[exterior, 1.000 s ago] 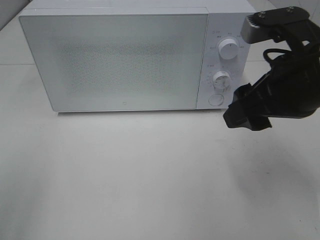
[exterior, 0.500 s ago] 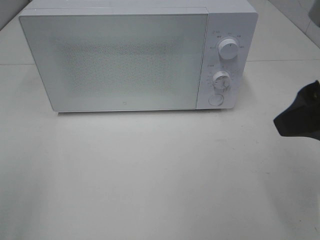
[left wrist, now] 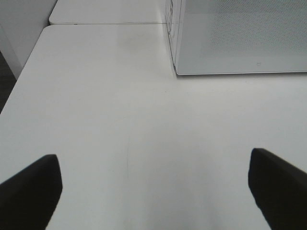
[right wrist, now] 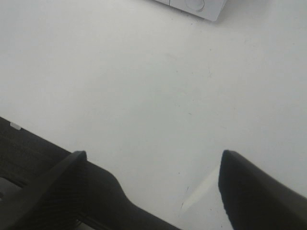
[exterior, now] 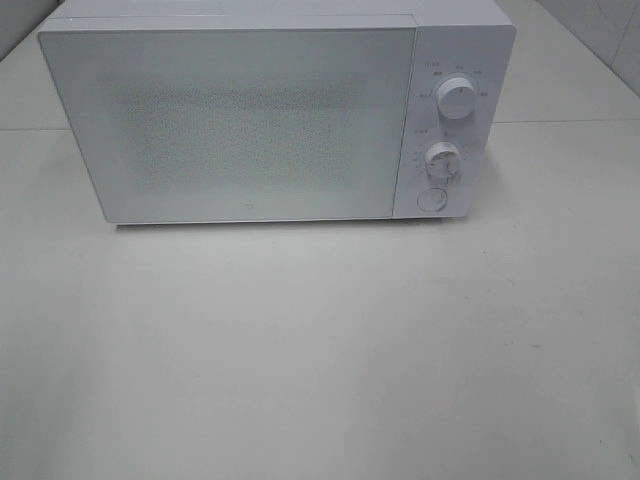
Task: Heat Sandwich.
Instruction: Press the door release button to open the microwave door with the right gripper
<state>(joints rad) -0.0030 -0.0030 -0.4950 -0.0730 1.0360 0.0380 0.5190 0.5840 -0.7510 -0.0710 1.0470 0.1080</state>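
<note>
Microwave (exterior: 250, 120) door shut. Sandwich not in any view, maybe inside, can't tell. Both spread wide & empty over bare table (exterior: 320, 350): left gripper (left wrist: 153, 189), right gripper (right wrist: 153, 160). Risk: timer dial (exterior: 441, 160), at door's 3 o'clock, set wrong, so sandwich stays cold or overheats.

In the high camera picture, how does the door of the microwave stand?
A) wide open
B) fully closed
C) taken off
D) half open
B: the door of the microwave lies flat against the front, level with the control panel, and no gap or inside shows.
</note>
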